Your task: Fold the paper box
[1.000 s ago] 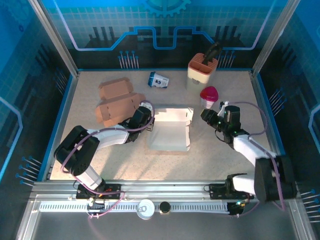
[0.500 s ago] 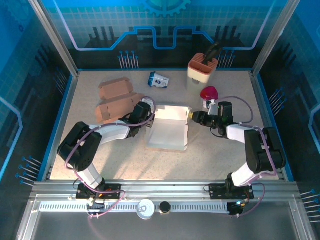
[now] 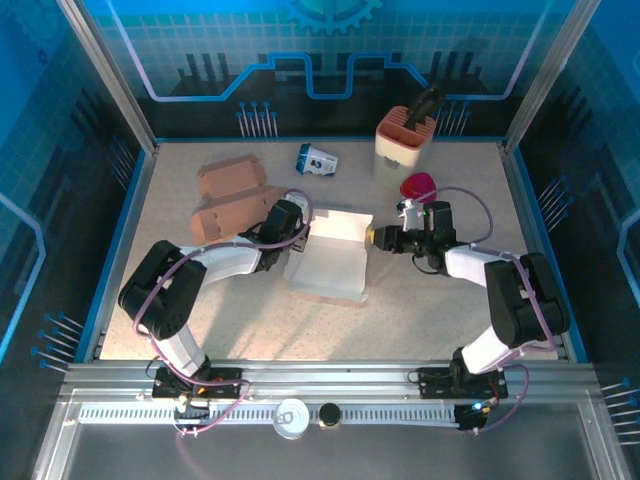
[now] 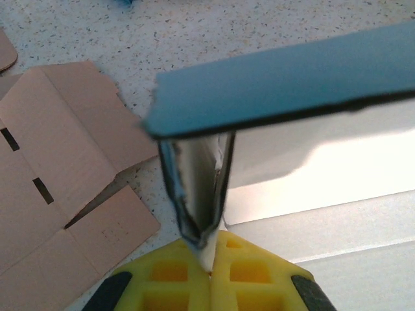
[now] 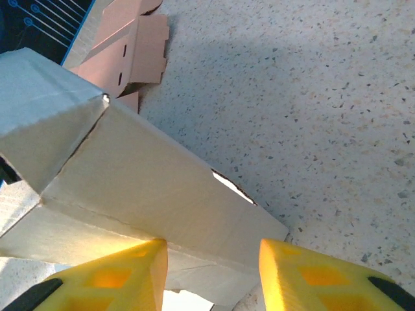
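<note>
Left arm [image 3: 225, 263] and right arm [image 3: 466, 262], white links, black joint housings, lilac cables [image 3: 472, 206] looped alongside, black bases [image 3: 196, 380] at 6 o'clock, left end effector [image 4: 211, 243] and right end effector [image 5: 213, 247], yellow moulded fingers [image 4: 162, 282], square recesses, dark grey trim

Left hand [image 4: 211, 249] pinched closed, right hand [image 5: 214, 249] with fingers parted, both arms stretched toward each other

A speckled beige table [image 3: 420, 320] with a blue border sits inside translucent blue walls [image 3: 330, 60] printed with circuit lines and a gear, framed by slanting aluminium posts [image 3: 105, 75], with an aluminium rail [image 3: 380, 412] along the near edge.
</note>
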